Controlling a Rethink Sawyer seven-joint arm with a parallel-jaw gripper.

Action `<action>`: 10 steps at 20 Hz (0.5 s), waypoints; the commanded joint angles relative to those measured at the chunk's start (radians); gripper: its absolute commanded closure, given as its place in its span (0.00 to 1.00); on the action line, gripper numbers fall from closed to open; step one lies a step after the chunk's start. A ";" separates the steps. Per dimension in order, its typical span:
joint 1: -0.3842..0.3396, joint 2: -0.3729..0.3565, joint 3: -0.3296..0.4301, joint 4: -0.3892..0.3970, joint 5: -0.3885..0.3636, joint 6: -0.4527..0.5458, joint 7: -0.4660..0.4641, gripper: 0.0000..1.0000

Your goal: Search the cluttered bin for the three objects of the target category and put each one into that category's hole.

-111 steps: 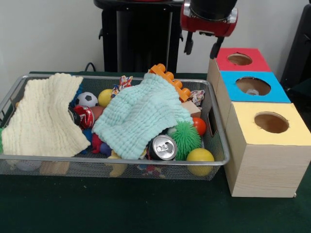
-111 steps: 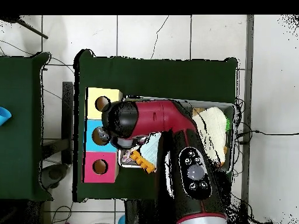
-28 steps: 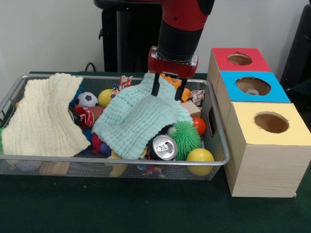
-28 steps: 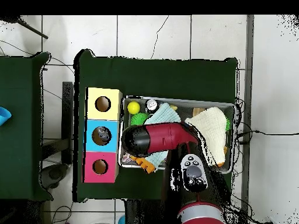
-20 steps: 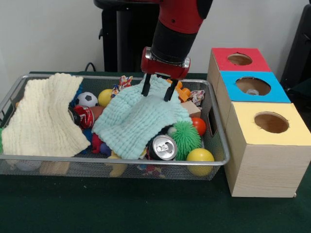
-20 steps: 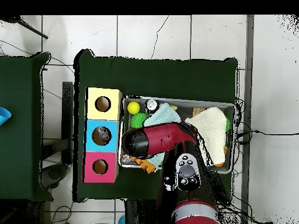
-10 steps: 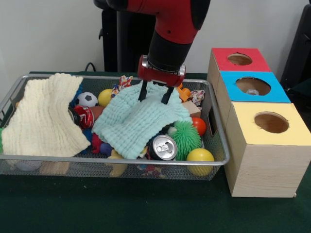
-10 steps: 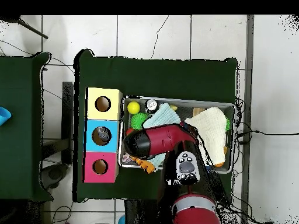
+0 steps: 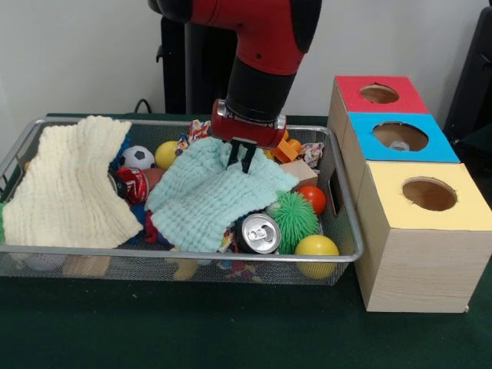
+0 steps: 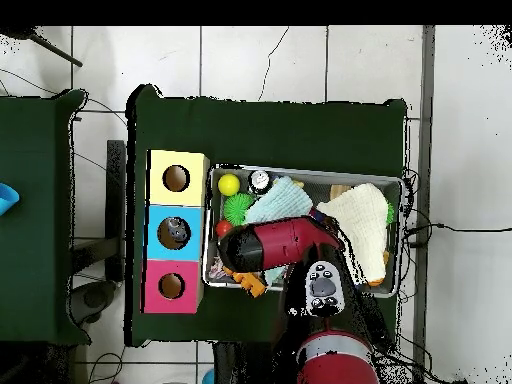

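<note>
Hidden: the mint cloth (image 9: 219, 192) covers the middle of the wire bin (image 9: 350, 231), so what lies under it cannot be seen. The cream cloth (image 9: 69, 184) hides the left part. From above, the red arm blocks much of the bin.
Hard to see: something small sits in the blue box hole (image 9: 400, 136), but I cannot tell what it is.
Gripper: the gripper (image 9: 242, 157) points down with its fingers pulled close together. They pinch the top of the mint cloth near its back edge.
Things in the bin: a silver can (image 9: 257, 233) lies at the front, touching the green spiky ball (image 9: 294, 217). A yellow ball (image 9: 317, 254) sits in the front right corner. A red can (image 9: 134, 184) lies between the two cloths, near the soccer ball (image 9: 137, 157).
Boxes: red (image 9: 380, 94), blue and yellow (image 9: 429, 194) boxes stand in a row just beside the bin.
Change: half a second ago the fingers were spread apart over the cloth. They have since closed on it, and the cloth is bunched up there.
</note>
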 commanded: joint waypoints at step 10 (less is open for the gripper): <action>-0.125 -0.088 0.128 0.026 0.003 0.128 -0.135 1.00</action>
